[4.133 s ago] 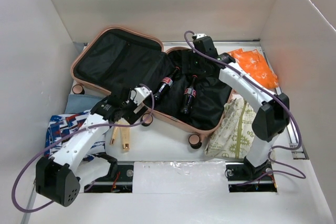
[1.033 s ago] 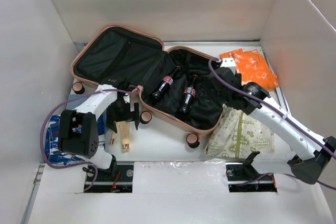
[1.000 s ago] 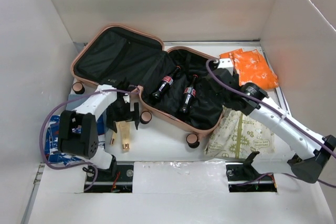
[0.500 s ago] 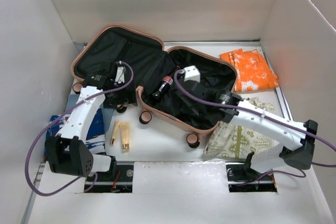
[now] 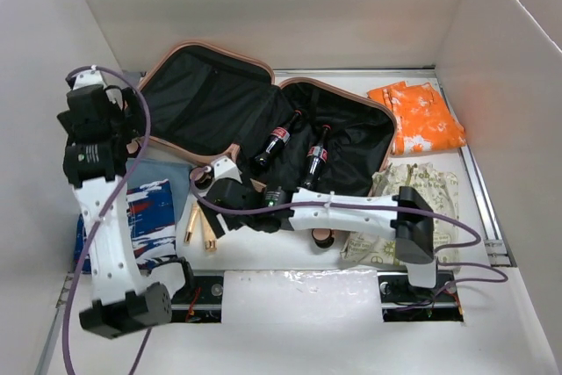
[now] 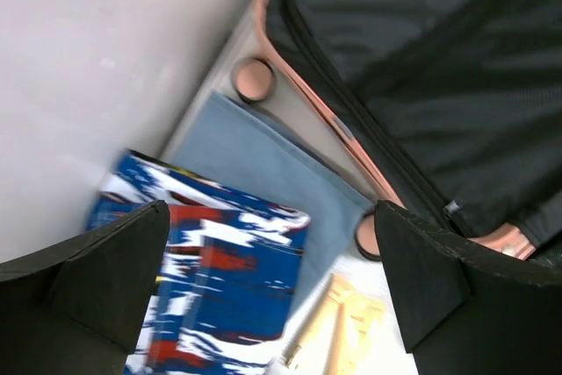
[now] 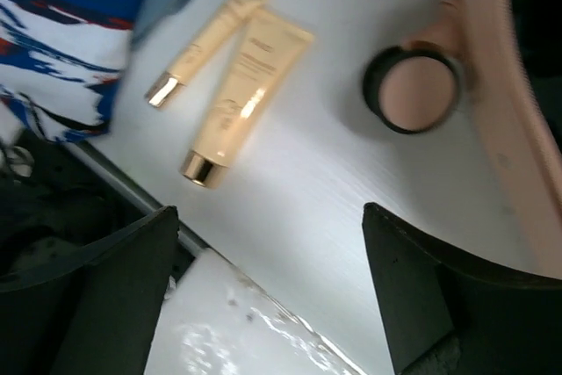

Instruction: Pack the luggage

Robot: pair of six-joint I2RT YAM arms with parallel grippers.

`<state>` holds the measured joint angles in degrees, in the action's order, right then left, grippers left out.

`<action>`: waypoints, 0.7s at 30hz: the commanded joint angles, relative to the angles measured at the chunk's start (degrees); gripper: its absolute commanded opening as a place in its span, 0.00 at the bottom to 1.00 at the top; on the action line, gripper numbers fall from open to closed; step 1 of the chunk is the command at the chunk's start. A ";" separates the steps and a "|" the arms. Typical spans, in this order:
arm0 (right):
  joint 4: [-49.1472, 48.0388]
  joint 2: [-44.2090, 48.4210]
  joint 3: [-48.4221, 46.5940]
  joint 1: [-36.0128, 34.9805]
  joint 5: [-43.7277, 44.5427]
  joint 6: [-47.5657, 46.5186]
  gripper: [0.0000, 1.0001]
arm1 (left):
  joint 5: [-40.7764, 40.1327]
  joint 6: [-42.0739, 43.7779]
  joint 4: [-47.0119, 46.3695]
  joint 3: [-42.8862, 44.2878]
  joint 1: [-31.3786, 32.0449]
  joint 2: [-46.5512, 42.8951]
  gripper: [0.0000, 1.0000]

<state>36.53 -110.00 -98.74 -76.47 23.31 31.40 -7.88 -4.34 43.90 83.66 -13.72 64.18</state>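
A: Top cam first. What's diff vs half a sec ago?

B: Big swing on both sides. My right gripper (image 5: 221,202) was inside the luggage (image 5: 202,98) over the bottles. Now it's out, low by the case's near-left corner, just beside the cream tubes (image 5: 200,226). The left arm (image 5: 97,208) has quit the lid and stands tall at the far left, near the wall.

A: Luggage pos?

B: Same spot, mid-table toward the back, lying open. Two cola bottles (image 5: 275,140) lie side by side in the right half. The orange packet (image 5: 420,118), green-print bag (image 5: 435,191) and blue-print cloth (image 5: 145,217) are all outside it.

A: Left wrist cam?

B: The left gripper (image 6: 272,261) is spread wide w/ nothing btwn the fingers. It looks down on the blue-print cloth, a grey-blue cloth (image 6: 263,164), a pink-hub wheel (image 6: 253,79) and the lid's edge.

A: Right wrist cam?

B: Also spread wide, empty. The tubes sit upper left in frame, close together and apart from the fingers (image 7: 105,287). Another wheel (image 7: 411,90) is upper right. It's a bit blurred.

A: Meaning for the task?

B: My read is the bottles are done and the tubes come next w/ the right arm, while the left has cleared out of the way. Most items aren't packed yet, so I'd call it early-to-mid. The tubes are slim and lie flat, so the pinch needs care.
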 commanded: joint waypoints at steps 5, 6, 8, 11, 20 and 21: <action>-11.49 -9.51 -5.76 -0.53 -7.14 4.29 0.87 | -10.31 2.05 1.54 -1.56 0.27 -12.04 1.00; -12.09 -10.84 -6.46 -1.48 -4.70 4.29 0.86 | -10.31 2.05 1.54 -2.26 0.27 -13.11 1.00; -9.92 -15.83 -10.74 -2.72 -2.58 5.59 0.85 | -10.31 1.44 2.06 -4.11 0.27 -14.96 1.00; 0.60 -21.39 -18.56 -2.72 1.81 10.51 0.85 | -9.52 1.96 2.07 -4.73 0.27 -16.89 1.00; 2.05 -30.45 -21.58 -1.58 3.59 18.26 0.77 | -8.29 4.07 -1.10 -2.01 3.34 -14.27 1.00; 1.53 -30.45 -21.58 -1.58 3.58 18.26 0.72 | -8.29 3.55 -1.10 -2.01 4.21 -14.26 1.00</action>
<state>35.97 -139.02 -118.26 -78.81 26.09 45.08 -15.86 -1.39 45.47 79.88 -11.25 49.39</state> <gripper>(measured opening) 0.740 0.996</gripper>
